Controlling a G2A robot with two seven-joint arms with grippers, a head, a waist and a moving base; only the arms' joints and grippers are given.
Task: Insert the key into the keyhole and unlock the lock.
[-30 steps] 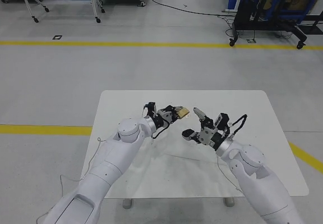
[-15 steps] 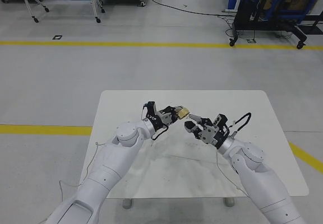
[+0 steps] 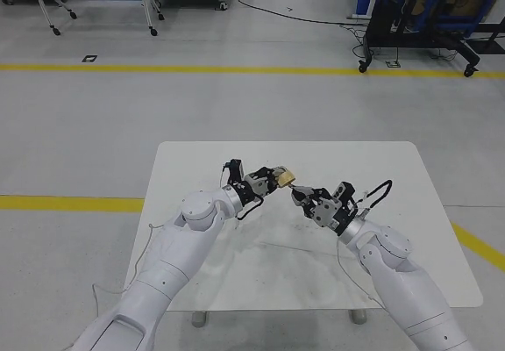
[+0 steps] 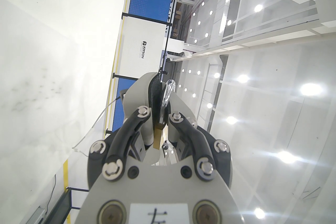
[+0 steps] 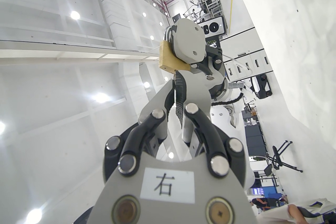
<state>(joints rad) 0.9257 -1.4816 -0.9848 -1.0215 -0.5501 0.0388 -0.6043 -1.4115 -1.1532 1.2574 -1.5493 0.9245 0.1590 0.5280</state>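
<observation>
Left hand (image 3: 276, 178): clenched on the brass padlock (image 5: 172, 58), which it holds clear above the table (image 3: 393, 171). One grey finger (image 5: 187, 41) covers the flank of the body, and the steel shackle (image 5: 167, 33) lies toward the fingertips.
Right hand (image 5: 176, 82): clenched, its tips just beside the lower corner of the padlock body. I judge the key to be pinched between the ridged pads (image 5: 179, 101), but I cannot make it out.
Keyhole (image 5: 164, 68): at my right fingertips, where the key already sits. It sits opposite the shackle, on the side toward my right hand.
Step in hand: gripping the key that already stands in the keyhole, to turn it. I judge that insertion is already made.
How to do it well: I would hold the left hand fixed as a vice and keep the key's axis square to the end face. I would then turn the key slowly. A skewed turn could jam the key or twist the padlock in its grip.
In the way: the right fingertips crowd the corner of the body, leaving little room to correct the angle.
Surroundings: a yellow floor line (image 3: 235, 68) runs beyond the table, and a dark wheeled frame (image 3: 419, 39) stands in the far corner.
</observation>
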